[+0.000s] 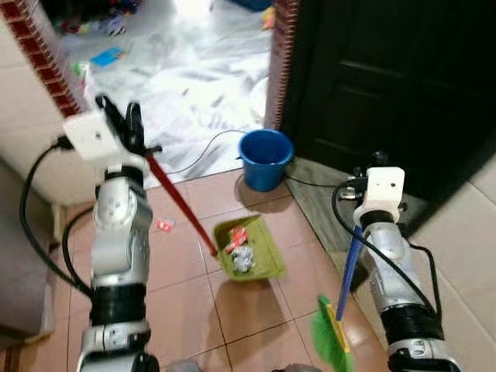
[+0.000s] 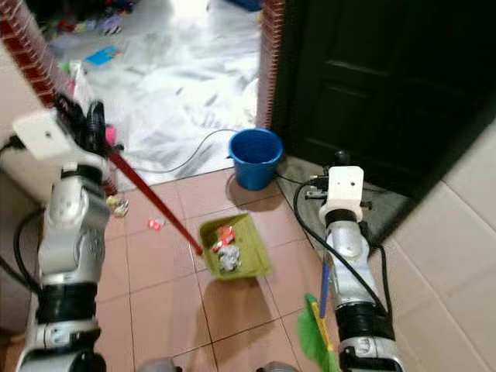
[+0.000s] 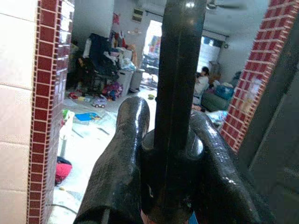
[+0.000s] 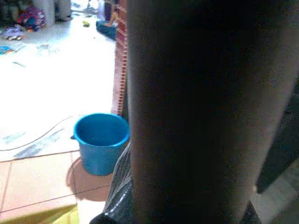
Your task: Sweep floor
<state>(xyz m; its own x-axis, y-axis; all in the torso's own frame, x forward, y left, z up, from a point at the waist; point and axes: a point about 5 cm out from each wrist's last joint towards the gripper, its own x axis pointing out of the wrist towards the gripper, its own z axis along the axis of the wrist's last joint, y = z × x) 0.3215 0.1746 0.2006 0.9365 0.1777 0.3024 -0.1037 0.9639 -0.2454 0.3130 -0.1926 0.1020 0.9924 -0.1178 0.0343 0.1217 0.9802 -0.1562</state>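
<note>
Green dustpan [image 1: 249,249] on tiled floor [image 1: 248,310], holding litter; left gripper [image 1: 132,128] clamps its red handle [image 1: 180,203]. Right gripper [image 1: 364,186] state unclear, beside blue broomstick [image 1: 350,267].

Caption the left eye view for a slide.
Left gripper holds the red handle of a green dustpan with litter; right gripper holds a broom near a blue bucket.

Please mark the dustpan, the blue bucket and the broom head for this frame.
dustpan [image 1: 263,252]: left eye view, on its bare green floor beside the litter.
blue bucket [image 1: 265,159]: left eye view, on its outer wall.
broom head [image 1: 327,337]: left eye view, on the green bristles near the robot's right arm.
</note>
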